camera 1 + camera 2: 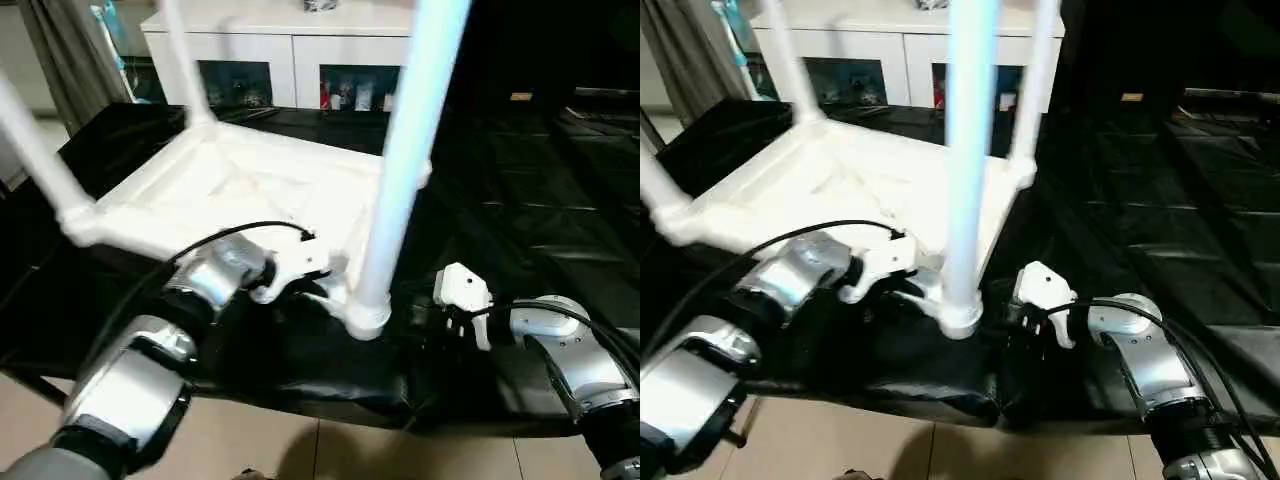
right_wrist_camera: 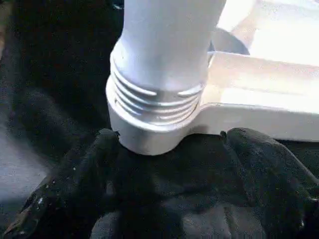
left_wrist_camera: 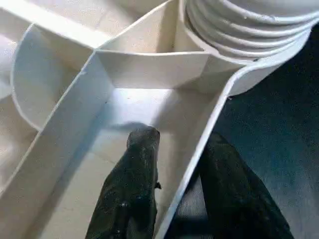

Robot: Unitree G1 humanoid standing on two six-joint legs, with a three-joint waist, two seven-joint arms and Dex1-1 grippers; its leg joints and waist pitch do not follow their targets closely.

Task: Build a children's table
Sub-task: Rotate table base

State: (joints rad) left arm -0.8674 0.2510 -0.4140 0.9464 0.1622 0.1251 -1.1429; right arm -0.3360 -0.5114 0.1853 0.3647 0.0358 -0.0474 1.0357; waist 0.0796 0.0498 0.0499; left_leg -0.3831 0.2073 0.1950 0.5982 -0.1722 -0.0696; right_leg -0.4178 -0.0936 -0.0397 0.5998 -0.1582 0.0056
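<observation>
The children's table lies upside down on a black-covered surface, its white ribbed underside [image 1: 220, 180] facing up. White legs stand in its corner sockets: the near leg [image 1: 400, 170] rises close to the camera, and others [image 1: 35, 150] [image 1: 185, 60] [image 1: 1035, 90] stand at the left and back. My left gripper [image 1: 300, 290] is at the near rim beside that leg. It stands open and narrow [image 3: 182, 139], one finger [image 3: 142, 149] inside the rim wall, the other outside. My right gripper [image 2: 174, 164] is open, a finger on either side of the near leg's ribbed collar [image 2: 159, 99], low by the socket.
A white cabinet [image 1: 290, 40] with glass doors stands behind the table. The black cover [image 1: 520, 200] stretches far to the right. Beige floor tiles [image 1: 250, 440] show below the near edge. A dark curtain [image 1: 60, 50] hangs at the back left.
</observation>
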